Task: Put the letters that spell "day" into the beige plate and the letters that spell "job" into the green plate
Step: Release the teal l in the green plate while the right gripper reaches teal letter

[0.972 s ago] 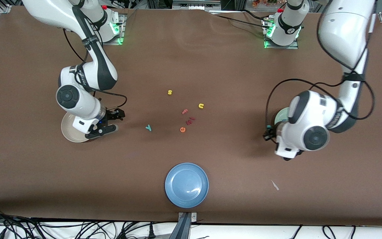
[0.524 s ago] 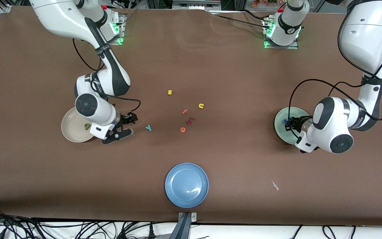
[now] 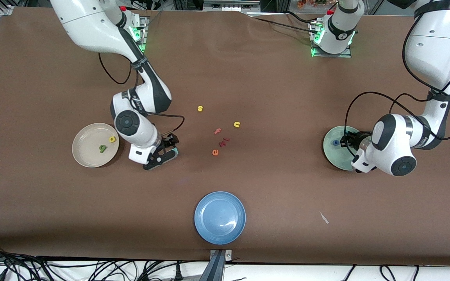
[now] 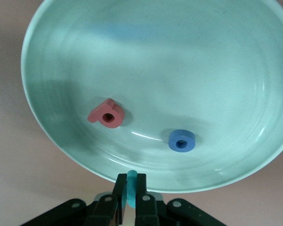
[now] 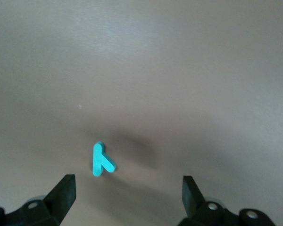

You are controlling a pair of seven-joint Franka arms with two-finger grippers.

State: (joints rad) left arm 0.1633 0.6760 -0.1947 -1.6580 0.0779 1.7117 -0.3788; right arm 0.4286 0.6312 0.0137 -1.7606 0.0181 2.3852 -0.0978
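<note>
Right wrist view puts the small teal foam y flat on the brown surface between my right tool's wide-spread fingers, closer to one finger than the other. I judge this the pick of the last "day" letter: the tool needs to centre on it, come down and close on that thin piece. The round cream-beige plate lies near this tool toward the right arm's end, with the yellow round-bowled foam letter and the olive-green round-bowled foam letter lying in it.

My left tool is clamped narrow on a teal foam piece, which I take for the j, and hangs over the rim of the round pale mint-green plate. In that plate lie the red-pink round-bowled foam letter and the blue foam ring o, apart from each other. The next move here should be to open and let it fall inside the rim.

The yellow s, yellow n, pink f, orange e and a dark red scrap lie well apart from both tools; the round blue plate too. Nothing blocks either move.
</note>
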